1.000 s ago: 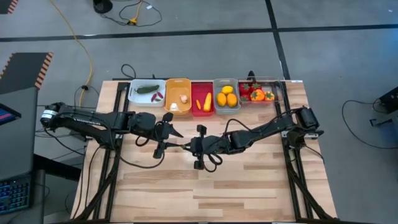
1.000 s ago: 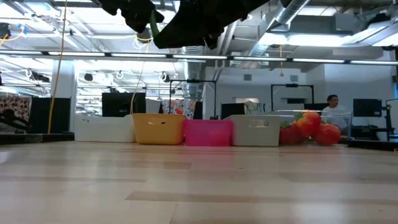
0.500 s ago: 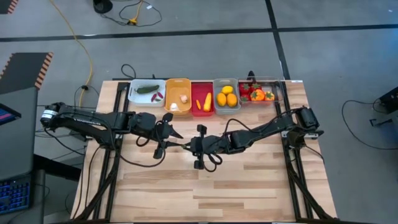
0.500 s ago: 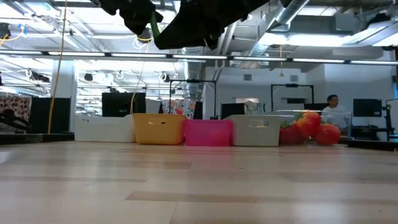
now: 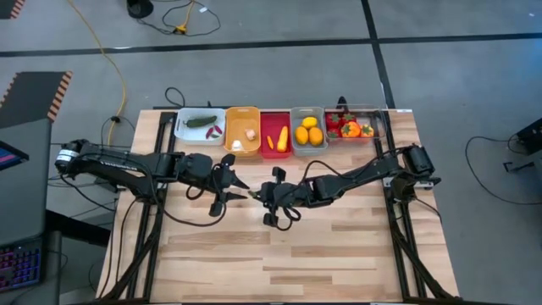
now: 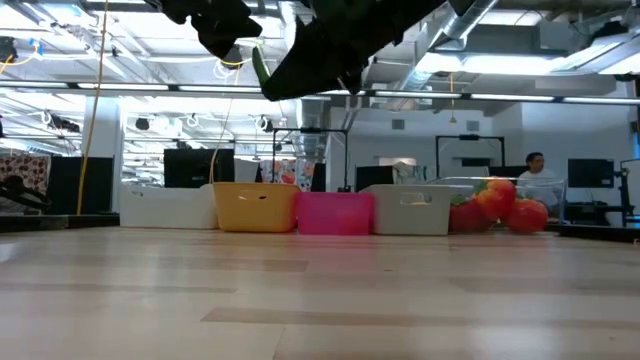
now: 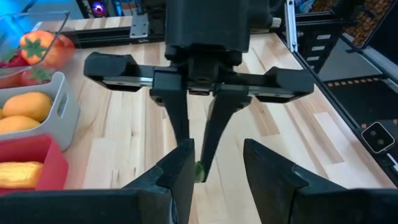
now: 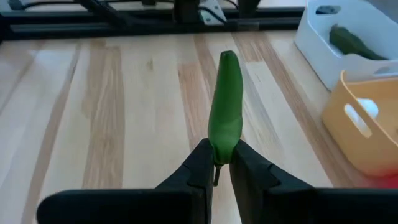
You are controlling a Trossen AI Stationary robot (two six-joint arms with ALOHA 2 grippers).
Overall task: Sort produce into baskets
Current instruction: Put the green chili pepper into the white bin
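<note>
A: Start at the left. What is the left pincer doing?

B: It hangs above the middle of the bench, fingers apart and holding nothing, nose to nose with the right pincer. In the left wrist view its two fingers stand either side of the other arm's tips, with only a scrap of green between.

A: And the right one?

B: Clamped on the stem end of a green chilli, which sticks out past its tips towards the left arm. In the low view both pincers sit high, well off the wood.

A: Why held out like that?

B: My guess is a hand-over. The white bin at the far left already has a green piece in it, and that is the left arm's side. The chilli is offered lengthwise so the free end can be taken.

A: The rest of the row?

B: Next comes the orange bin with a pale piece, then the red bin with yellow pieces, the grey bin with lemons, and the clear bin with tomatoes and a pepper. The bins stand side by side along the far edge. I see no other loose produce on the bench, so the sorting looks nearly done.
</note>
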